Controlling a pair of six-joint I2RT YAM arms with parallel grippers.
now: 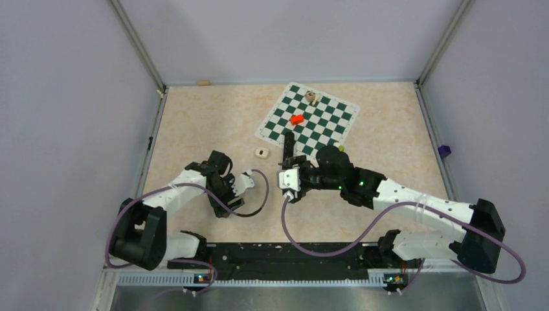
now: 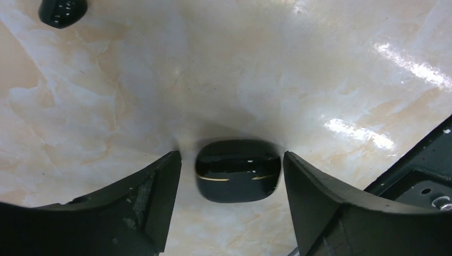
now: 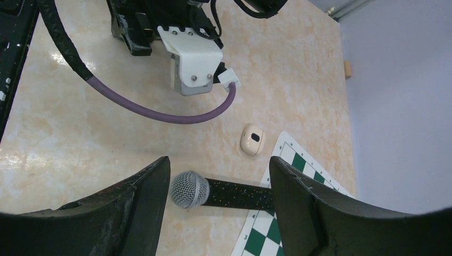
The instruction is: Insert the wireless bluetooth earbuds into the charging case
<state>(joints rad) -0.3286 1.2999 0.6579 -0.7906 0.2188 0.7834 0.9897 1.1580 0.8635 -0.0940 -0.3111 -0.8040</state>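
A glossy black charging case with a thin gold seam lies shut on the table. My left gripper is open and low over it, one finger on each side with a gap to each. A small glossy black piece, perhaps a black earbud, lies further ahead at the frame edge. In the top view my left gripper hides the case. A small off-white object with a dark spot lies on the table. My right gripper is open and empty above a microphone's mesh head. The other earbuds are out of view.
The black toy microphone reaches onto a green-and-white chessboard mat. On or by the mat are a red piece, a wooden piece and a yellow-green block. A wooden block lies at the far wall.
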